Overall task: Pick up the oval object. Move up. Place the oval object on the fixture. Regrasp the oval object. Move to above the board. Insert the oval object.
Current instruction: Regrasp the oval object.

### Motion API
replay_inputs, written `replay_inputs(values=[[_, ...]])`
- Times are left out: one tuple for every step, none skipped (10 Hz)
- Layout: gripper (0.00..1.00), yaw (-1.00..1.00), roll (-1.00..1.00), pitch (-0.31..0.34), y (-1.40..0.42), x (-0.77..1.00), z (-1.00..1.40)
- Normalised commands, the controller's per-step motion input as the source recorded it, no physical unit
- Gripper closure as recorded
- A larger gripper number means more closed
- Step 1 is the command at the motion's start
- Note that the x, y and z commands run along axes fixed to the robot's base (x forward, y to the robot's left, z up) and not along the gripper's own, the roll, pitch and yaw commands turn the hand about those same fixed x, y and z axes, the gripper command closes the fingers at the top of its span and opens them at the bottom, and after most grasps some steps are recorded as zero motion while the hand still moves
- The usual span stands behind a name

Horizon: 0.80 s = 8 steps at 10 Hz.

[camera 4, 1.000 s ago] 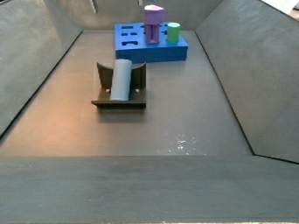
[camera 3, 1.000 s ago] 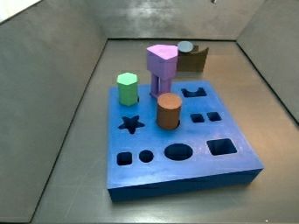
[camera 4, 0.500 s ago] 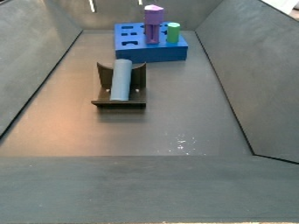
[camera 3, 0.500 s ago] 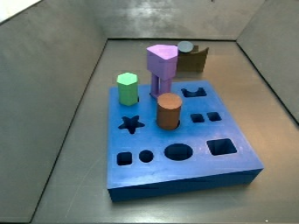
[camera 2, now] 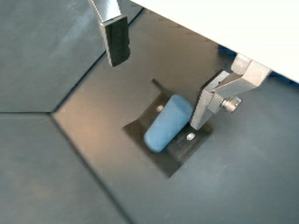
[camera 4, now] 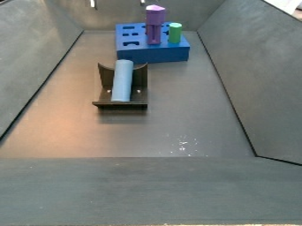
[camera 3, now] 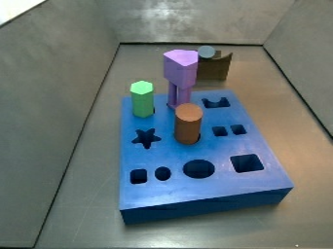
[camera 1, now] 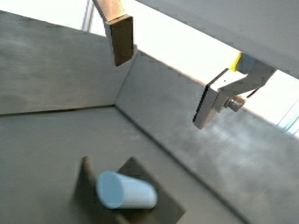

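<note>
High above the fixture (camera 2: 170, 140), gripper (camera 2: 166, 61) spread wide and empty, out of both side views; oval object (camera 2: 167, 134) lying in the fixture's cradle, apart from both fingers (camera 2: 117, 41); regrasp judged the step in hand. To do it well: descend straight over the peg, centre it between the pads, turn the wrist so the plates close across the narrow flanks and not along the length; clear the fixture's raised walls before closing; grip near the free end, leaving length below for insertion; lift without dragging against the bracket. Pale grey-blue, smooth, elongated, with a rounded oval face (camera 1: 124, 190); in a side view (camera 4: 122, 78) stretched along the dark cradle, near the board (camera 4: 151, 47) but well apart from its standing pegs.
</note>
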Motion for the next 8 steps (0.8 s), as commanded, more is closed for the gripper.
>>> replay_inputs(values=[[0.0,0.01,1.0,0.036,-0.03,0.05,-0.01],[0.0,0.02,1.0,0.064,-0.03,0.06,-0.01],[0.0,0.03,0.9,0.109,-0.04,0.07,-0.01],[0.0,0.05,0.69,0.129,-0.04,0.09,-0.01],[0.0,0.07,0.56,0.138,-0.04,0.09,-0.02],[0.0,0.1,0.34,0.139,-0.03,0.09,-0.01],[0.0,0.13,0.22,0.111,-0.03,0.07,0.0],[0.0,0.23,0.22,0.075,0.07,0.03,-1.0]])
